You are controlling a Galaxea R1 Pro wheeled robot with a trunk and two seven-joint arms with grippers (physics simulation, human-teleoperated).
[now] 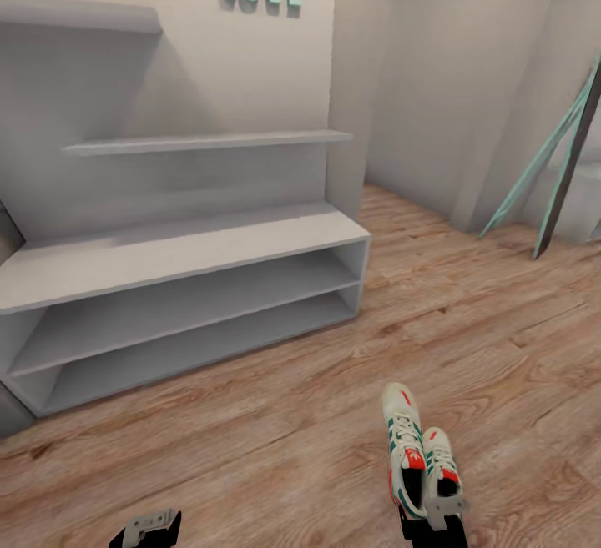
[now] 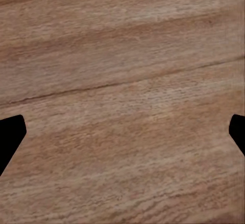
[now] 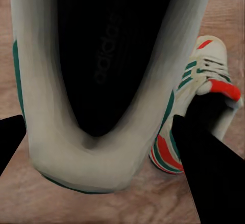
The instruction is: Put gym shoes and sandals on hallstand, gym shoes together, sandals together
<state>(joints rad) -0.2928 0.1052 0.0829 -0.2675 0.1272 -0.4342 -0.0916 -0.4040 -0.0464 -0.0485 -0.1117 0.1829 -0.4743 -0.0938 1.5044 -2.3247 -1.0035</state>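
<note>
Two gym shoes (image 1: 417, 456), light, soft-walled, best gripped at the heel collar: we see our right hand (image 1: 434, 523) clamping one, left hand (image 1: 150, 527) open, empty.

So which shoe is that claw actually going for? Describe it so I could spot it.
Start at the grey shoe rack, then look down the wood floor to the two gym shoes. It is the nearer one, right under the right claw, to the left of its partner, and reaches further toward the rack.
</note>
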